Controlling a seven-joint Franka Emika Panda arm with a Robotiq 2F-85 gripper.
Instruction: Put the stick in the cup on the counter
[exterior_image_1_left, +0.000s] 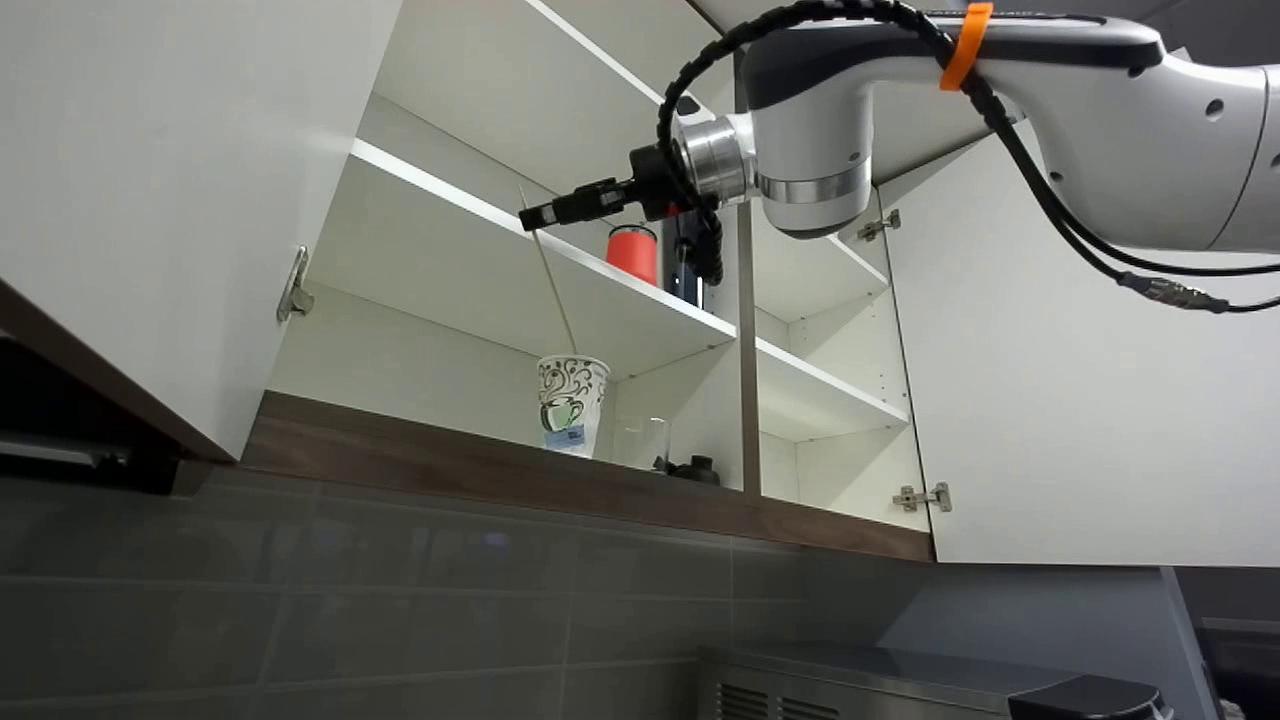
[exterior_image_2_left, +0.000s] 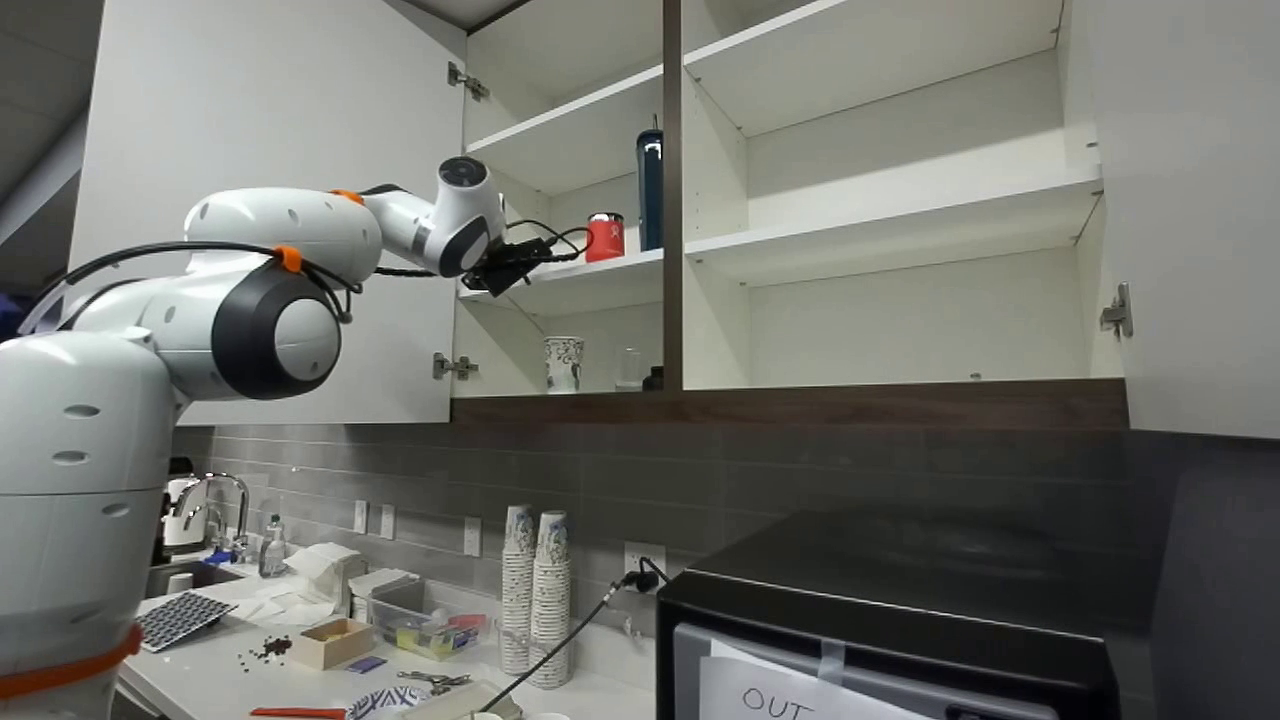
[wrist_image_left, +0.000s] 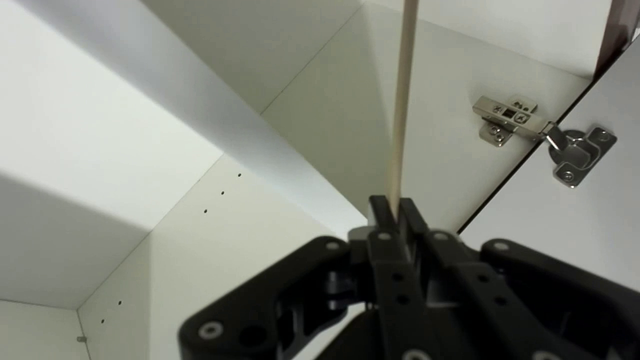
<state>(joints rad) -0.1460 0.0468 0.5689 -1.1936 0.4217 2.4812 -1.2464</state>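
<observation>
The gripper (wrist_image_left: 396, 212), jaws almost meeting, is pinching the stick (exterior_image_1_left: 553, 290), which is crossing the shelf edge (exterior_image_1_left: 440, 188) and open room, its tip hidden by the cup (exterior_image_1_left: 573, 405) standing near the cabinet ledge (exterior_image_1_left: 450, 462). Only an exterior view is showing stacked paper cups (exterior_image_2_left: 551, 610).

Stick (wrist_image_left: 402, 100) slants dn to wht cup (exterior_image_1_left: 573, 407) rim.
</observation>
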